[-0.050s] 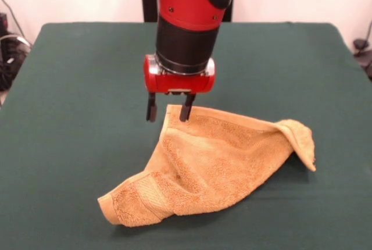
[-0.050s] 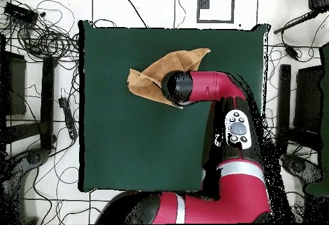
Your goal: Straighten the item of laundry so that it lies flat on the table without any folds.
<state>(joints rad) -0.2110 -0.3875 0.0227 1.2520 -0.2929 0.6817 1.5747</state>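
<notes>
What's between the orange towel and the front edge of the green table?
Nothing: in the front view, only bare dark green felt table lies between the golden-orange terry-cloth towel and that edge.

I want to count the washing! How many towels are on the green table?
1. The orange towel lies crumpled on the table, with the gripper at its far corner. In the overhead view the arm covers part of it, but no second towel shows.

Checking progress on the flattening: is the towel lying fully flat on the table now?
No, the towel is crumpled, with one corner folded over at its side.
</notes>
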